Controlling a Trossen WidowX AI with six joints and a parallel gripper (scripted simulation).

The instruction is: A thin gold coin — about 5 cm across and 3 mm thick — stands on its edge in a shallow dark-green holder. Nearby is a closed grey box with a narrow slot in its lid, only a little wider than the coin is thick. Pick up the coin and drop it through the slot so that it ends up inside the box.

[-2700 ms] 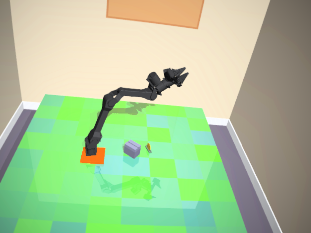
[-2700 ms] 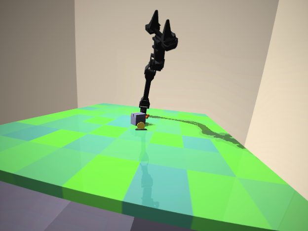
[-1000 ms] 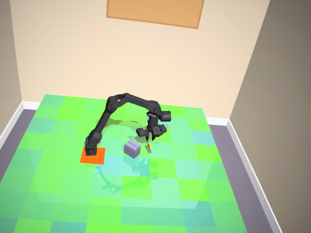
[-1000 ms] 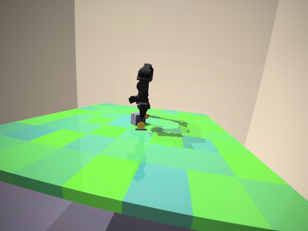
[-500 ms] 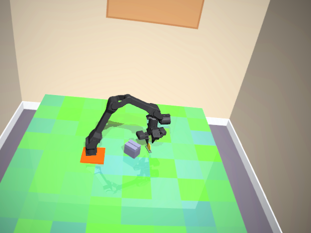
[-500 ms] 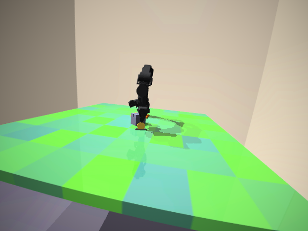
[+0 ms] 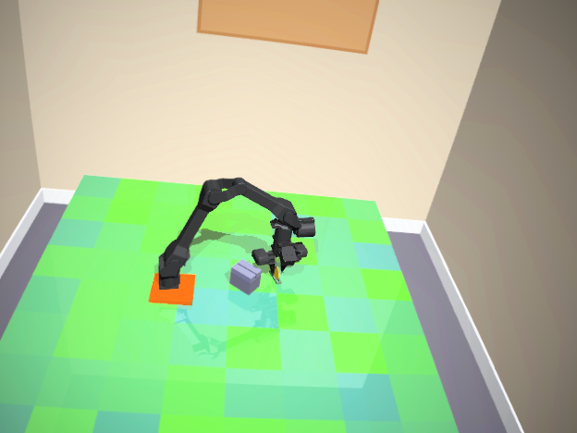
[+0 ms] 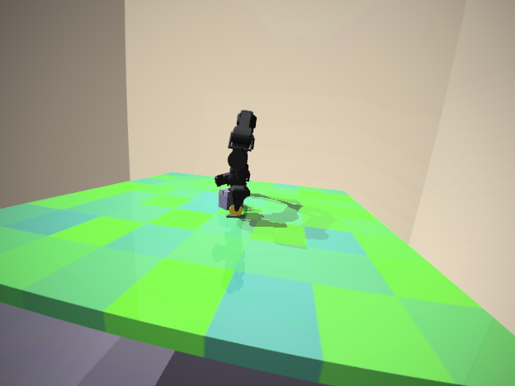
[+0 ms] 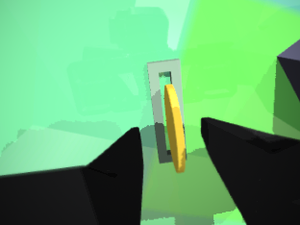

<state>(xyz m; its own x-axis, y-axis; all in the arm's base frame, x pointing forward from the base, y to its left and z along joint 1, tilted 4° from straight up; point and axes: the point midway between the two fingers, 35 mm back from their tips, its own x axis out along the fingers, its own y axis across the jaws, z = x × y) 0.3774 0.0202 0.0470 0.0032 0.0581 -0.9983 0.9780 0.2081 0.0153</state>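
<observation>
Start at the left of your top view: the arm's orange base plate (image 7: 171, 289) sits on the checkered green tabletop (image 7: 140, 373), and the arm (image 7: 242, 191) arches up and over to the right. Next you meet the grey box (image 7: 245, 276), its lid slot a dark line across the top. Just right of the box, the claw (image 7: 276, 270) points straight down over the gold coin (image 7: 276, 272), which stands on edge in its holder (image 9: 165, 106). In your wrist view the two dark fingers flank the coin with a visible gap on either side, so the claw is partly apart and grips nothing. How low the tips sit against the coin is hard to judge from the exterior view.
</observation>
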